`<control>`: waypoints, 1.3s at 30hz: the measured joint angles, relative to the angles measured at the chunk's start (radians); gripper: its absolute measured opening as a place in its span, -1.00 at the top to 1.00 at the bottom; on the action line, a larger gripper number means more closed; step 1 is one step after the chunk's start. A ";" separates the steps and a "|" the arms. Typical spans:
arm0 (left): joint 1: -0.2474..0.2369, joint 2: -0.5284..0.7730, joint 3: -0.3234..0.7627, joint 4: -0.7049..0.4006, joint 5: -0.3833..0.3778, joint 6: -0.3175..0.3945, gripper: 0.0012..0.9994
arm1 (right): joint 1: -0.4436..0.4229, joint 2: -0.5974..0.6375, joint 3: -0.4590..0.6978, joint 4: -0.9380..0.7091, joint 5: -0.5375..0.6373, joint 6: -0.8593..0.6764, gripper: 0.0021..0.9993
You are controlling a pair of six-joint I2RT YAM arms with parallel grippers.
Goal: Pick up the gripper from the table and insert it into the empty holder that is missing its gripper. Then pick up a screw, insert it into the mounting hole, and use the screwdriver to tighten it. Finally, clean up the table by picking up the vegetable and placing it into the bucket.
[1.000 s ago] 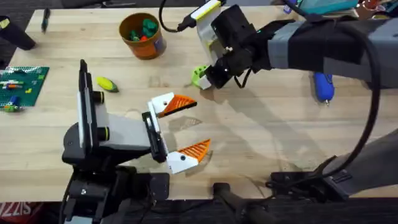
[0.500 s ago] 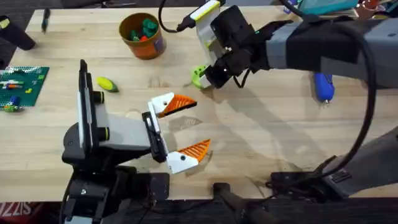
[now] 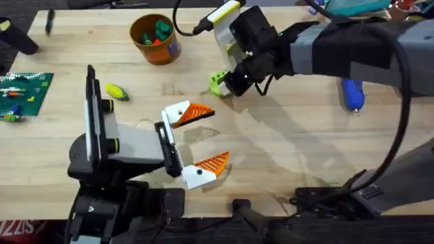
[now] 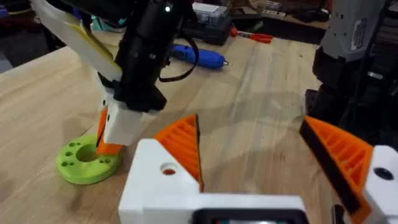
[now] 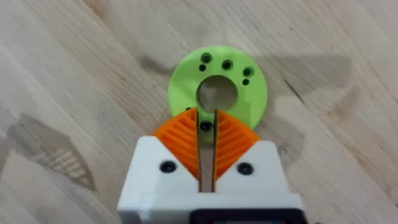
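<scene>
My right gripper [image 3: 227, 88] reaches over the bright green disc [image 5: 217, 90], which has several small dark holes. Its orange pads [image 5: 233, 137] stand almost together, with one of the disc's holes showing in the narrow gap between them. My left gripper [image 3: 203, 137] rests open at the table's middle. Both of its white finger bases [image 4: 155, 180] carry orange ribbed tips [image 4: 183, 146], and a mounting hole [image 4: 168, 169] shows in the nearer base. The blue screwdriver [image 3: 352, 93] lies at the right. The yellow and green vegetable [image 3: 116, 91] lies at the left. The orange bucket [image 3: 154, 38] stands at the back.
A green brick board [image 3: 24, 91] lies at the table's left edge, and a black object [image 3: 17, 37] sits at the far left corner. Toy pieces fill the bucket. Bare wood [image 3: 291, 149] stretches between the two arms toward the front edge.
</scene>
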State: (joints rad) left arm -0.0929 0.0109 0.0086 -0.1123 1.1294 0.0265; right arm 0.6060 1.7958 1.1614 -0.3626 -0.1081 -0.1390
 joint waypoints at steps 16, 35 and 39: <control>0.000 0.000 0.000 0.000 0.000 0.000 -0.97 | 0.001 0.006 0.008 -0.005 -0.001 0.000 0.99; 0.000 0.000 0.000 0.000 0.000 0.000 -0.97 | 0.001 0.006 0.228 -0.257 -0.001 0.000 0.99; 0.000 0.000 0.000 0.000 0.000 0.000 -0.97 | 0.001 0.006 0.294 -0.350 -0.001 0.000 0.99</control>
State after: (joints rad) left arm -0.0929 0.0109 0.0086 -0.1123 1.1295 0.0265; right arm 0.6067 1.8023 1.4555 -0.7129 -0.1089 -0.1390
